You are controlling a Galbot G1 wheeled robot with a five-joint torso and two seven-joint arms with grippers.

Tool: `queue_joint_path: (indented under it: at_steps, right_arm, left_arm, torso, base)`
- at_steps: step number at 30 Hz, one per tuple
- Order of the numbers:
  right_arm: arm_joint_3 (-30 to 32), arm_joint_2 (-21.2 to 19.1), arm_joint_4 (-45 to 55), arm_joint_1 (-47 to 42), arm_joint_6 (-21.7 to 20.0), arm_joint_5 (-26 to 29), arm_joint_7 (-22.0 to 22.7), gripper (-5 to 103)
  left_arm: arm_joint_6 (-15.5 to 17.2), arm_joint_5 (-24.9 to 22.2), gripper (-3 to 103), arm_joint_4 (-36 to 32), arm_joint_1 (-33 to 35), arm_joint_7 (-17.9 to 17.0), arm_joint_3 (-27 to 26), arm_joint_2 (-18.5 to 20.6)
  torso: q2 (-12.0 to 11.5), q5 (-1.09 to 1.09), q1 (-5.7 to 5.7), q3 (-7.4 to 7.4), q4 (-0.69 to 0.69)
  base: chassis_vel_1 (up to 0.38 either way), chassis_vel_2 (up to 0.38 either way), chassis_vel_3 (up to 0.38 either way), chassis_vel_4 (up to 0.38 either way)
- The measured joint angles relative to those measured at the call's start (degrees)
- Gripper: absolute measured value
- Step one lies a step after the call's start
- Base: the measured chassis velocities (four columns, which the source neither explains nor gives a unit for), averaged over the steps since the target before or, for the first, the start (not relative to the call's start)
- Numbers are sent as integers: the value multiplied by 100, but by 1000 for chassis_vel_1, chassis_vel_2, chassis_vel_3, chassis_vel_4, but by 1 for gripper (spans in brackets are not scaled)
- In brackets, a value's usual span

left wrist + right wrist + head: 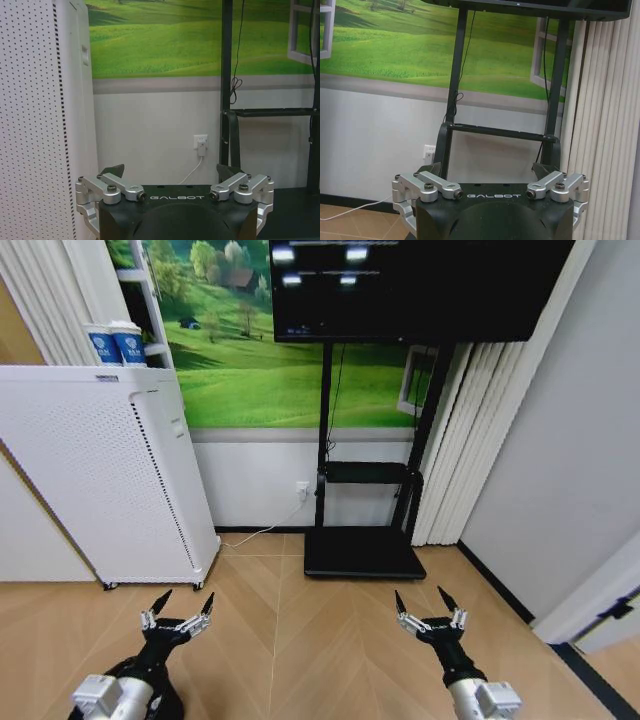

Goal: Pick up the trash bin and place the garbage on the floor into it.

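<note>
The floor (300, 640) is light wood in a zigzag pattern. On the far wall hangs a big picture of green hills (260, 360). A tall white cabinet with tiny holes (100, 480) stands on the left. A black screen (410, 285) sits on a black stand (365, 540) beside white curtains (460, 440).

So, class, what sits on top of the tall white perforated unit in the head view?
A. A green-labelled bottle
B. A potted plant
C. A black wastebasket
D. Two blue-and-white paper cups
D: two blue-and-white paper cups stand side by side on top of the white perforated unit.
</note>
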Motion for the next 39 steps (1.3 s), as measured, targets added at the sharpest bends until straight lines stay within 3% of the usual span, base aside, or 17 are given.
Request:
queue_joint_path:
  at_steps: [39]
  right_arm:
    - [0, 0, 0, 0, 0, 0, 0, 100]
  left_arm:
    - [0, 0, 100, 0, 0, 0, 0, 0]
  torso:
    - [933, 0, 319, 614, 0]
  base:
    - [0, 0, 0, 0]
